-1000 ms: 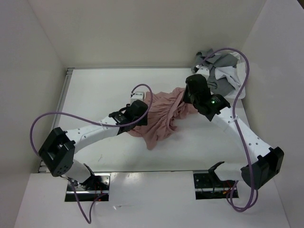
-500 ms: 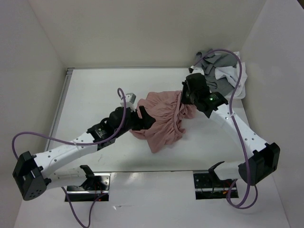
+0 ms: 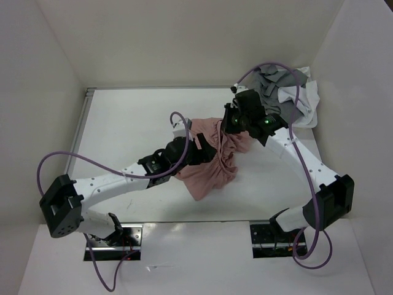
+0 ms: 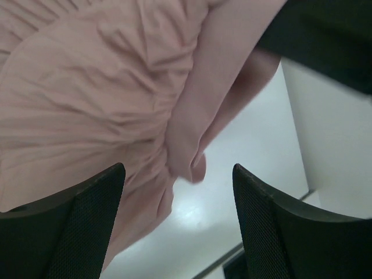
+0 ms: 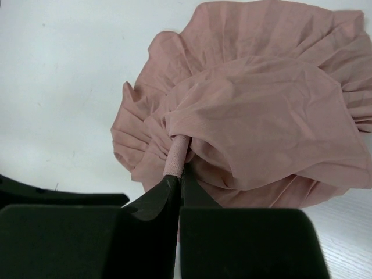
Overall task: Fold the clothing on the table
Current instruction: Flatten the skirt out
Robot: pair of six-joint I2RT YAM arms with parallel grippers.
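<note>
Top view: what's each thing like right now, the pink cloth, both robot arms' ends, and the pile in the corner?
pink garment: crumpled on the table, one band pinched up.
right end effector: shut on the pink garment's band.
left end effector: open, over the garment, gripping nothing.
grey and white clothes: heaped in the far right corner, untouched.

A grey garment (image 3: 281, 79) lies crumpled in the far right corner, tangled with a white garment (image 3: 304, 97) that touches it on the right. Plain white walls (image 3: 184, 43) enclose the scene on three sides.
</note>
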